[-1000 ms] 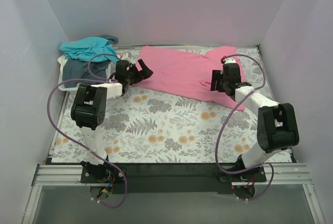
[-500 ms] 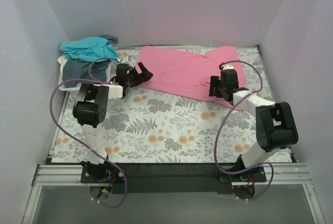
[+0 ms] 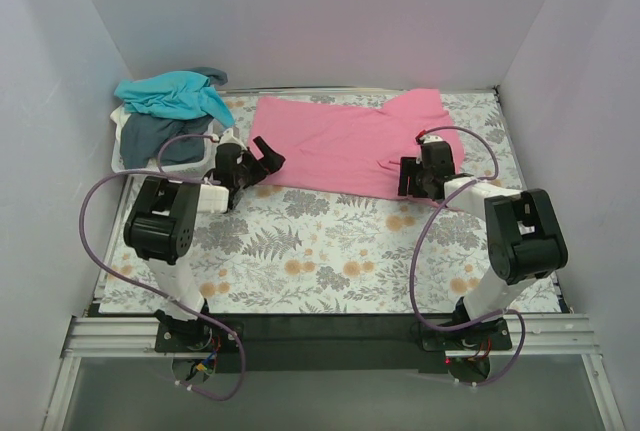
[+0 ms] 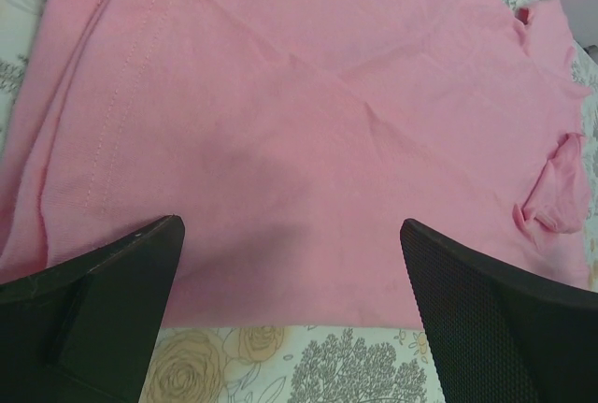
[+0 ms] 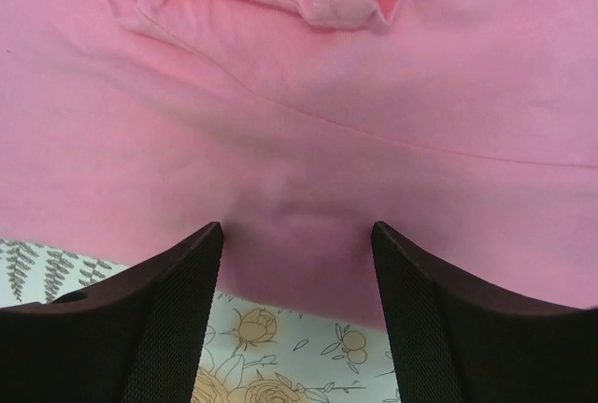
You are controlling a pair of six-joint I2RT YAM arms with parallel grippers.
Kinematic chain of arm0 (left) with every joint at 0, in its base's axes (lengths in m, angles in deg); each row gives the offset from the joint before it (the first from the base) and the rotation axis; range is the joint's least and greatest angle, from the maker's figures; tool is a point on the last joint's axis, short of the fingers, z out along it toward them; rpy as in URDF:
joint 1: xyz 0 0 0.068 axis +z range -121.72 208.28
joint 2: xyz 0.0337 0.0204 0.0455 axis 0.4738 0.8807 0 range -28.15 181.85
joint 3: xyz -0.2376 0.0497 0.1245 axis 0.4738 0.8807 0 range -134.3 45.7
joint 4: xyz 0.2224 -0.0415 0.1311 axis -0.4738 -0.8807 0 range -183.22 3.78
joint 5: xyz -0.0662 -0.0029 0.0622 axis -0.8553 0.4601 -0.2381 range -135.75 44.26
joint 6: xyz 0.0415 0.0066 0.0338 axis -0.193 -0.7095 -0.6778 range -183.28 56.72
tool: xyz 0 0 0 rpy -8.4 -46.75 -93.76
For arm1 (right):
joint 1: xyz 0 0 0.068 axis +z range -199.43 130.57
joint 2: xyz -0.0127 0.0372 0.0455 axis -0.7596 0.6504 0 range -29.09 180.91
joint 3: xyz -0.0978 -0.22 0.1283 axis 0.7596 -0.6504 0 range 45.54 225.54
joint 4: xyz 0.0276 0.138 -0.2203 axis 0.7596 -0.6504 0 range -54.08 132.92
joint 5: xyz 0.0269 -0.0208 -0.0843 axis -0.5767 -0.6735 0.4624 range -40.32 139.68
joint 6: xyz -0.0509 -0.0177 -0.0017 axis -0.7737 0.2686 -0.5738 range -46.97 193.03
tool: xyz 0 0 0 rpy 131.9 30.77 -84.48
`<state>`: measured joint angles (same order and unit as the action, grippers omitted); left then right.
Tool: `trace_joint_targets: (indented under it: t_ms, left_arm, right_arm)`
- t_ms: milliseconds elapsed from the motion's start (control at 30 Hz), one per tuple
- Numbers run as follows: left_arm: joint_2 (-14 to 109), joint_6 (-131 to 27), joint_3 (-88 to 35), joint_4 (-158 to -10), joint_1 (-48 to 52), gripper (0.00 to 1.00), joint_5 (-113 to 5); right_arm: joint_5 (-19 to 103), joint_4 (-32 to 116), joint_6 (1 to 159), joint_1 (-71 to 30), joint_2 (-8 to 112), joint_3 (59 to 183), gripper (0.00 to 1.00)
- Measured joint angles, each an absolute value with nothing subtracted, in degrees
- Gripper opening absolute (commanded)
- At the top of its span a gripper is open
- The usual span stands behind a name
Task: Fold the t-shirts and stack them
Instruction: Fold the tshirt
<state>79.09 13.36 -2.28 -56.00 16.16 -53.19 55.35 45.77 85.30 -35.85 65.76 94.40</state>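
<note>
The pink t-shirt point(image 3: 340, 141) lies spread across the back of the floral table. My left gripper point(image 3: 264, 162) is open and empty at the shirt's near left edge; the left wrist view shows the pink cloth point(image 4: 299, 122) between and beyond the spread fingers. My right gripper point(image 3: 417, 173) is open and empty at the shirt's near right edge; the right wrist view shows pink cloth point(image 5: 299, 94) with a small pucker between the fingers. The teal t-shirt point(image 3: 170, 93) and the dark grey-blue t-shirt point(image 3: 150, 136) lie heaped at the back left.
The white basket point(image 3: 122, 158) holds the teal and grey-blue shirts in the back left corner. White walls stand close on the left, back and right. The floral table cloth point(image 3: 330, 241) spreads in front of the pink shirt. Purple cables loop off both arms.
Both grippers have moved toward the near edge of the pink shirt and lowered. The shirt now lies flatter and squarer, slid a little toward the front and left.
</note>
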Motion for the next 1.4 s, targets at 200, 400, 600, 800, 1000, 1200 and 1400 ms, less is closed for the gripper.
trace_joint_targets:
  t_ms: [200,400,600,800,1000,1200,1400]
  left_arm:
    - [74.1,15.2,3.7,-55.9,16.1,0.96,-51.4]
    - [69.8,15.8,7.1,-58.6,16.0,0.96,-49.9]
    - [67.1,15.7,7.6,-62.8,15.9,0.96,-47.9]
    - [66.7,14.5,5.7,-65.6,14.4,0.96,-47.2]
    - [70.1,14.0,3.6,-63.4,13.4,0.96,-48.1]
    - [72.4,14.1,3.5,-59.7,13.1,0.96,-48.7]
    - [72.3,14.6,5.7,-56.3,12.5,0.96,-48.2]
  right_arm:
    - [53.4,47.5,85.3,-35.8,66.0,92.7,0.58]
    - [50.8,48.4,85.3,-35.9,64.0,90.6,0.58]
    - [49.3,44.6,85.3,-35.8,60.9,89.7,0.58]
    - [50.6,42.9,85.1,-35.8,59.0,90.7,0.58]
    - [52.7,43.1,84.9,-34.8,62.7,92.8,0.57]
    - [54.0,44.4,84.8,-33.5,64.7,92.5,0.57]
    - [52.8,45.6,85.1,-33.5,62.6,89.8,0.57]
